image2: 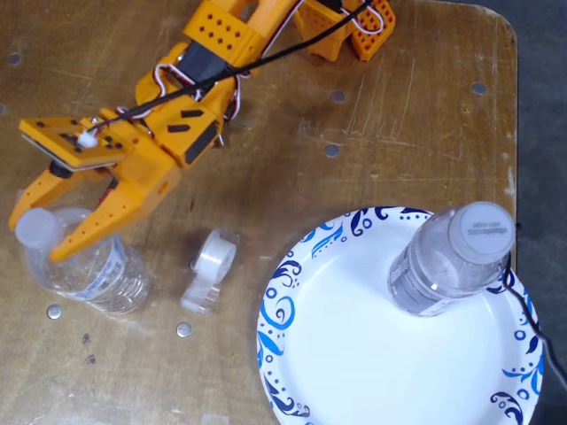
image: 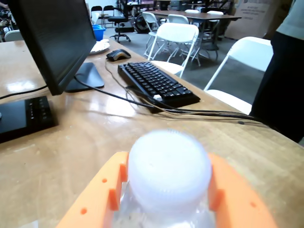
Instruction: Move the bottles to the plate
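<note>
Now second bottle on worktop, left in fixed view, between orange fingers closed around its neck. Other bottle upright on plate. Next: open the fingers.

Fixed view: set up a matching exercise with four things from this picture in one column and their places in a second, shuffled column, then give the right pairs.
Things:
1. Bottle with the grey cap
2. Bottle with the whitish cap
3. Tape roll
4. Plate

Places:
A. On bare table between the plate and the arm
B. Between the fingers of the orange pincer
C. Standing on the plate near its right rim
D. At the lower right of the table

Pairs: 1-C, 2-B, 3-A, 4-D
</note>
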Controlling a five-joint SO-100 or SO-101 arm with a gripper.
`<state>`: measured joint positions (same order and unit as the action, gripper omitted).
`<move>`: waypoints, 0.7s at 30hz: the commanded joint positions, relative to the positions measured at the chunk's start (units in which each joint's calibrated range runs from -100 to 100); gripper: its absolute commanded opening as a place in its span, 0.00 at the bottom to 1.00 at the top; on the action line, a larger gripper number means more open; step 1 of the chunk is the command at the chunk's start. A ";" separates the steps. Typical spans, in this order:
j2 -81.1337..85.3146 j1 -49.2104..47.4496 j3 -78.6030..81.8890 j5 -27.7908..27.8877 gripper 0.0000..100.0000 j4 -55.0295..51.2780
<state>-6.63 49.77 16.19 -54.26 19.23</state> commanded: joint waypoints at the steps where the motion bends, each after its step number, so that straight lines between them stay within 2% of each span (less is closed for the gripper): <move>1: 0.47 0.52 -3.12 -0.20 0.14 0.70; 14: 0.98 0.96 -3.39 -0.20 0.14 0.70; 21: 1.06 2.03 -16.37 -0.20 0.14 -6.27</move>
<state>-6.71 50.77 7.10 -54.26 16.09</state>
